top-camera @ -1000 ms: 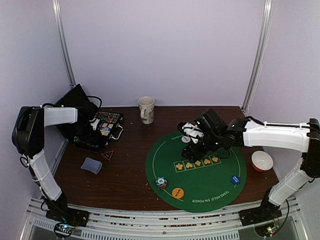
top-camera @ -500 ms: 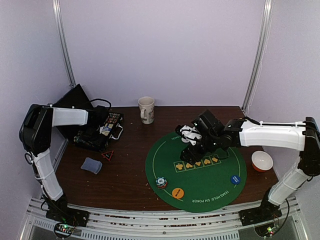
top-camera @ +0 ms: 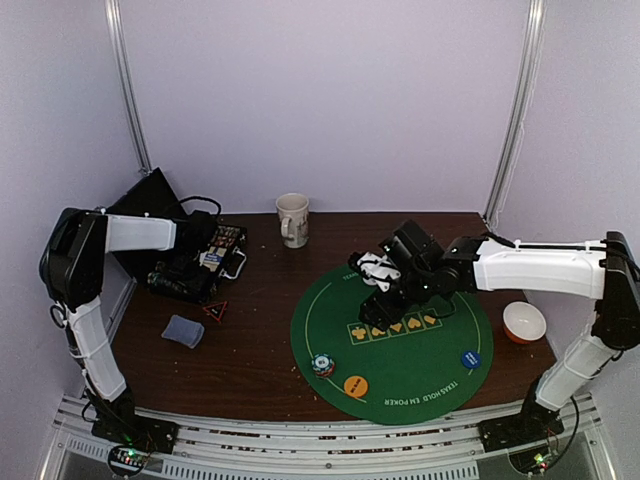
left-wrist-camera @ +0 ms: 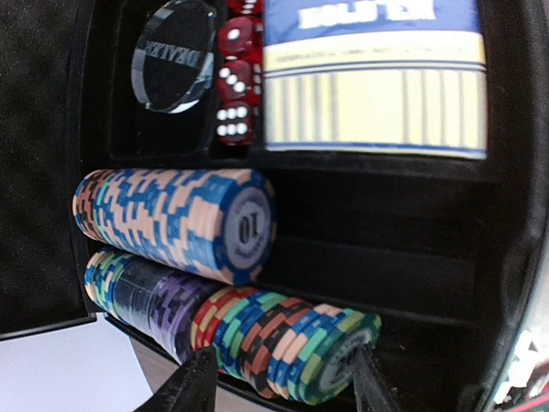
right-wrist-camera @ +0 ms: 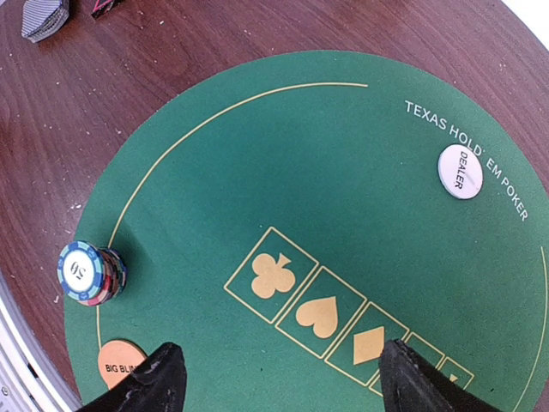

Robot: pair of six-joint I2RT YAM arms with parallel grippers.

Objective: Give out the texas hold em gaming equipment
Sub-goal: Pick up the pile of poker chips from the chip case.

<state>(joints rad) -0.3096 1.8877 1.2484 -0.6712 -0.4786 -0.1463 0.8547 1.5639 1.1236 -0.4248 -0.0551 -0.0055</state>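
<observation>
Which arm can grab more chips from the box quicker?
Left. The left gripper hangs open right over the chip rolls in the box; the right gripper is away over the green mat.

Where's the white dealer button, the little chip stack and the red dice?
white dealer button [right-wrist-camera: 461,172]: right wrist view, centre of its face.
chip stack [right-wrist-camera: 86,271]: right wrist view, top chip.
red dice [left-wrist-camera: 236,79]: left wrist view, middle die of the column.

Soft, even overhead light, violet cast. Sharp right wrist view: faint shadow on the green mat [right-wrist-camera: 343,197] beside the chip stack [right-wrist-camera: 90,273], far corner blown white. Left wrist view dim, chip rolls [left-wrist-camera: 171,223] slightly soft, case [left-wrist-camera: 386,232] near black.
</observation>
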